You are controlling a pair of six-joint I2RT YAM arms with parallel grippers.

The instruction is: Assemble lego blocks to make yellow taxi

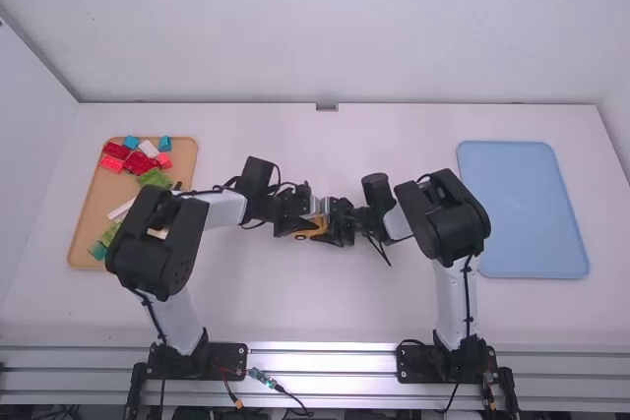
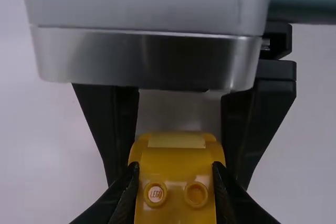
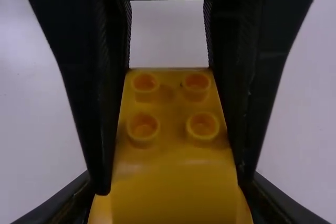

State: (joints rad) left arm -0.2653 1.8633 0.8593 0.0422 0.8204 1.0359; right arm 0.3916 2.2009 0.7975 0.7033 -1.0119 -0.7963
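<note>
My left gripper (image 1: 295, 223) and my right gripper (image 1: 338, 222) meet near the table's middle, with the yellow block piece (image 1: 313, 228) between them. In the left wrist view, the yellow piece (image 2: 176, 182), with two studs facing the camera, is pinched by my left gripper (image 2: 176, 174). The right wrist view has the same yellow piece (image 3: 173, 166), several studs on top, held from its near end by my right gripper (image 3: 173, 182); the left gripper's dark fingers flank its far part. The piece's underside is hidden.
A wooden tray (image 1: 87, 218) at the left holds red, green, teal and white blocks, partly behind the left arm. The blue tray (image 1: 522, 209) lies at the right, beyond the right arm's elbow.
</note>
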